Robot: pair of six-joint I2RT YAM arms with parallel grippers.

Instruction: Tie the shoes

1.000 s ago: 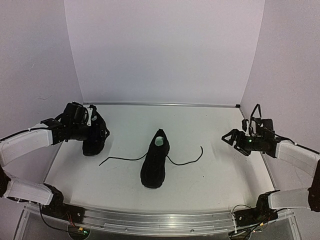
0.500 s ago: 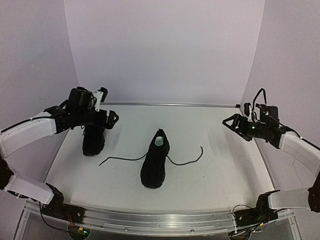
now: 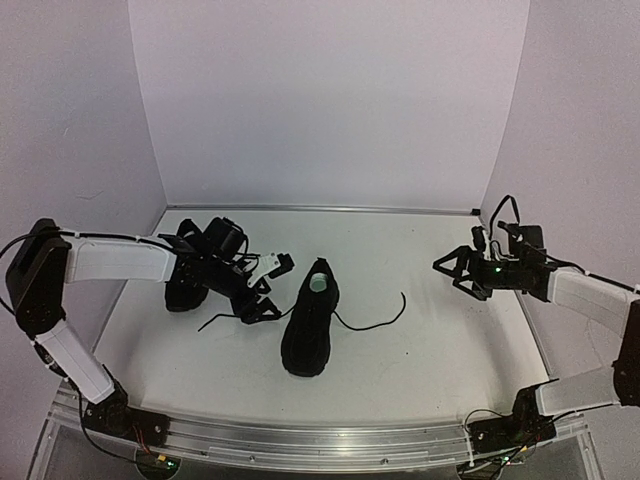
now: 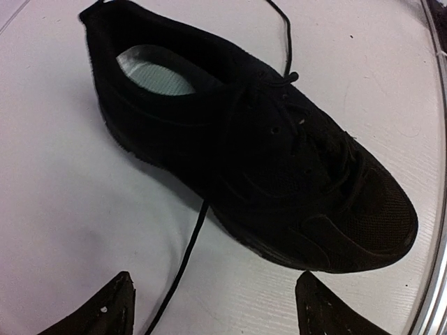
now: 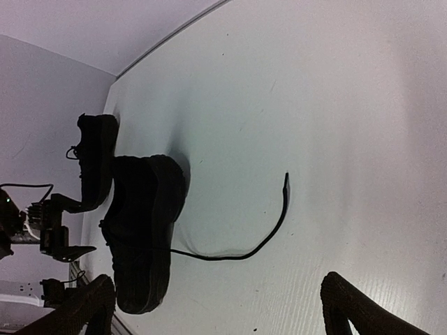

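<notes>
centre shoe black, untied, left shoe upright

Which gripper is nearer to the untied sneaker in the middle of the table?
Left. The left gripper hangs open close beside the sneaker, over its loose lace. The right gripper is open far off, near the table's right edge.

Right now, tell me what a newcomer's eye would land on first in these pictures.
A black shoe lies untied in the middle, its laces trailing out to both sides. The left arm's jaws hang open just beside its heel end. The second shoe sits behind them, further to the left.
</notes>
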